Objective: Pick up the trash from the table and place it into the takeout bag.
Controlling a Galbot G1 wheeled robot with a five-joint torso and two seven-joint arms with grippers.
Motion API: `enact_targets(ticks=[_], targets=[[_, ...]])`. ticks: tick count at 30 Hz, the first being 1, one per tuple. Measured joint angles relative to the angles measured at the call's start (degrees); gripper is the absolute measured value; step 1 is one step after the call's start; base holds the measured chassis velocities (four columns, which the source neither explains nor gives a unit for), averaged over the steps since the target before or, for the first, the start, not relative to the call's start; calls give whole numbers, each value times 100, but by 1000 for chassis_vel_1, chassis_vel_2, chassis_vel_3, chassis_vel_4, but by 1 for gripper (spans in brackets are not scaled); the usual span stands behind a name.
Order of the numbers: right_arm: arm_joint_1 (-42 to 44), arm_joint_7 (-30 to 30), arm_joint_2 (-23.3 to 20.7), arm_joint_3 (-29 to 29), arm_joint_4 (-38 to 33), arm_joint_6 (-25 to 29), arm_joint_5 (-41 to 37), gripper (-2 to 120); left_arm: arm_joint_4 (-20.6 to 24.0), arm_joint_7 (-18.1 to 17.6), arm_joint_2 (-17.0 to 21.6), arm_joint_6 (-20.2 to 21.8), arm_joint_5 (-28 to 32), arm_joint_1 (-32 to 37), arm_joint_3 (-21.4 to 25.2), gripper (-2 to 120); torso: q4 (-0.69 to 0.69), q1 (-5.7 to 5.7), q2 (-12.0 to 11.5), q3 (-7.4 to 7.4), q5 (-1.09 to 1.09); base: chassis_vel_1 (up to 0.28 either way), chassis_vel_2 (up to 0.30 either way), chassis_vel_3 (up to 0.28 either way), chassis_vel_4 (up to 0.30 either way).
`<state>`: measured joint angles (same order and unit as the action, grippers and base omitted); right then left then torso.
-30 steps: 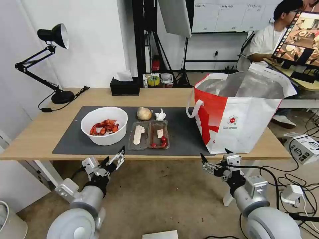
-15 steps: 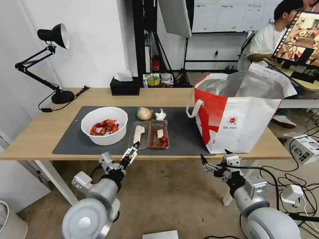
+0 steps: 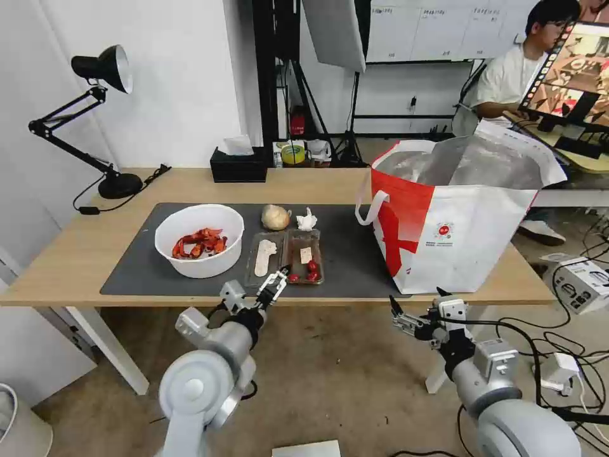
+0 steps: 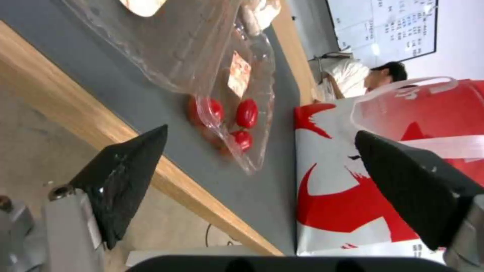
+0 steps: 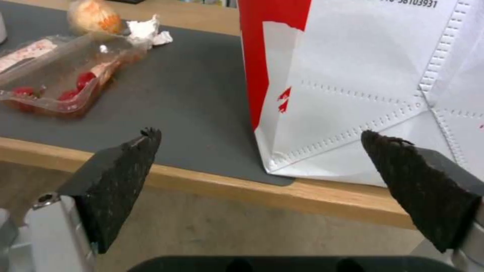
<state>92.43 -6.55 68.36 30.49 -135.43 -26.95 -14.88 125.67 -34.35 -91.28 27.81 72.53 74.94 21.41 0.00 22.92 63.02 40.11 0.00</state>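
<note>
Left gripper (image 3: 278, 281), fingers spread, at the tabletop's (image 3: 76, 254) near edge, aligned to take the clear tray (image 3: 284, 256); right gripper (image 3: 415, 311), fingers spread, idle below the takeout bag (image 3: 453, 209).

You can't see the takeout bag (image 3: 457, 235) floor: its front wall hides the inside. In the left wrist view the picture's edge cuts the clear tray (image 4: 202, 56) short. What the tan ball (image 3: 275, 217) is made of stays too small to tell.

Black desk lamp (image 3: 101, 70) (far left corner), black tissue box (image 3: 239, 166), white floor box (image 3: 580, 282)
</note>
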Motion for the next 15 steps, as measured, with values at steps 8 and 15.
enact_targets(ticks=[8, 15], targets=[[-2, -4, 85, -25, 55, 1, 57, 100, -236, -28, 2, -23, -16, -211, 5, 100, 0, 0, 0, 0, 0, 0, 0, 0, 0], [-11, -5, 106, -30, 92, 6, 79, 100, -384, -25, 5, -29, -33, -299, -5, 100, 0, 0, 0, 0, -1, 0, 0, 0, 0]])
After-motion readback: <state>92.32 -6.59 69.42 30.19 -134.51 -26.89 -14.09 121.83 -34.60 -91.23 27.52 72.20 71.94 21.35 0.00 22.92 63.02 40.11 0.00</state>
